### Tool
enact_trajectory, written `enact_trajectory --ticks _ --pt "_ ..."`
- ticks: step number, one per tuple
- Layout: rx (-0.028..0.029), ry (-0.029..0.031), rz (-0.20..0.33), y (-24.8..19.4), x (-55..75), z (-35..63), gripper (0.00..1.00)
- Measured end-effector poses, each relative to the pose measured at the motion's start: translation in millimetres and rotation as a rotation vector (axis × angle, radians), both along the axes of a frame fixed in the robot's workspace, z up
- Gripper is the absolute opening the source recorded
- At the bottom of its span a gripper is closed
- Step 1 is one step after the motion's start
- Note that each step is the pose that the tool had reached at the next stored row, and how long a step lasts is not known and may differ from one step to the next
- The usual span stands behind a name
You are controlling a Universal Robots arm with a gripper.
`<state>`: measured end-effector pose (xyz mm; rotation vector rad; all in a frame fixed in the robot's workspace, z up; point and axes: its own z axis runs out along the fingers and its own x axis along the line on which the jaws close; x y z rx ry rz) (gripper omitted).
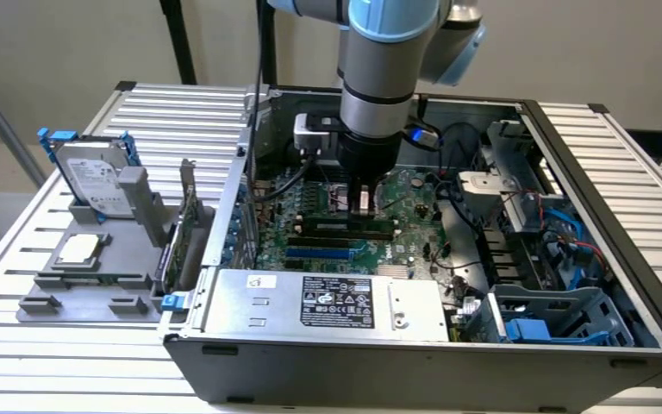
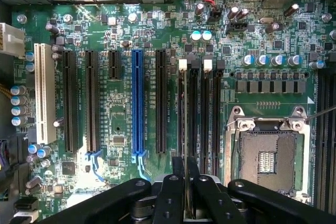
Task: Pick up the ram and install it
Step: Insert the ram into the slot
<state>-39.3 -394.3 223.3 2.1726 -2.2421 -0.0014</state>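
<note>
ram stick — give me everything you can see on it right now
The ram shows edge-on in the wrist view: a thin, pale-edged sliver held upright between the gripper's black fingers, which are shut on it. It lines up along a memory slot with a white latch, left of the CPU socket; whether it is seated cannot be told. In the exterior view it is a long horizontal strip under the arm, over the motherboard.

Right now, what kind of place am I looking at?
Probably a robotics lab bench for computer assembly: an open PC case on a slatted metal table, and a grey fixture holding a hard drive.
</note>
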Motion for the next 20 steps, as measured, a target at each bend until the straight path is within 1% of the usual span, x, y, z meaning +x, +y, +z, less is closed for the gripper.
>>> enact_trajectory --ticks 2,3,5,6,11,13,14,15,16,17,18,20 --pt "-0.0013 0.0001 0.0 0.0 0.0 -0.1 0.13" --pt "-0.0013 0.0001 0.0 -0.1 0.0 -0.1 0.15" --pt "-0.0011 0.0 0.0 0.0 0.0 0.5 0.15" --pt "-0.0009 0.0008 0.0 0.0 -0.1 2.1 0.22" --pt "-0.0009 0.0026 0.0 0.0 -0.2 17.7 0.22" --pt "0.0008 0.0025 0.0 -0.1 -1.2 22.1 0.22" --pt "0.0016 0.0025 0.0 -0.1 -1.9 22.7 0.22" --pt "0.0019 0.0025 0.0 -0.1 -2.1 22.7 0.19" --pt "0.0019 0.0025 0.0 -0.1 -2.1 22.7 0.19" --pt "0.0019 0.0025 0.0 -0.1 -2.1 22.7 0.13" --pt "0.0019 0.0025 0.0 -0.1 -2.1 22.7 0.11" --pt "0.0018 0.0025 0.0 -0.1 -2.1 22.7 0.11"
